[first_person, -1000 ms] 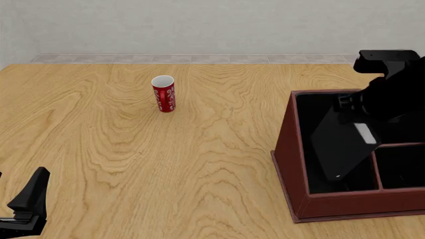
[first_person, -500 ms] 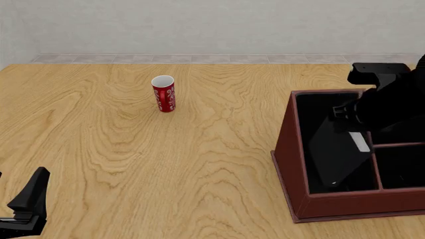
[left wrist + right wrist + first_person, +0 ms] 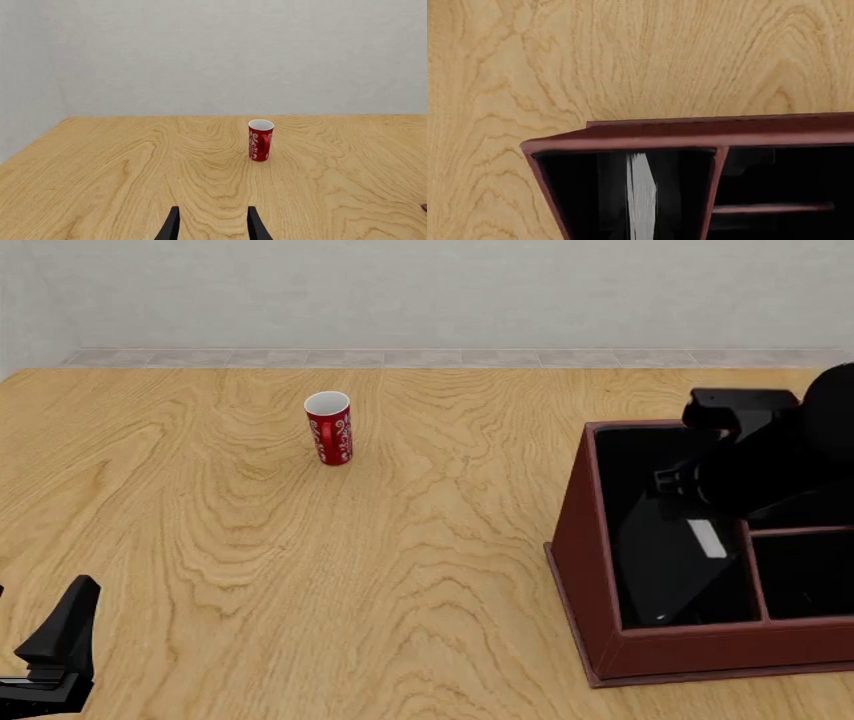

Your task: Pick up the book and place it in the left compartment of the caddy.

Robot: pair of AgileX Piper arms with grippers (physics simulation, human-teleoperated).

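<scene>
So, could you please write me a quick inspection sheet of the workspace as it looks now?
Surface: wooden table, light grain.
Job's things: book tilted inside the left compartment of the caddy; white page edge showing.
Clutter: red cup, upright, well apart from the caddy.
Claws: left claw open and holding nothing; right claw over the caddy, its grip hidden.
Cables: nothing seen.
Surroundings: plain grey wall.

The table (image 3: pixel 267 570) is pale wood with bold swirling grain and a smooth satin finish, the cup (image 3: pixel 328 427) at upper centre looks like glossy red glazed ceramic, the caddy (image 3: pixel 587 570) at lower right is matt reddish-brown, and the book (image 3: pixel 674 550) inside is matt black.
</scene>
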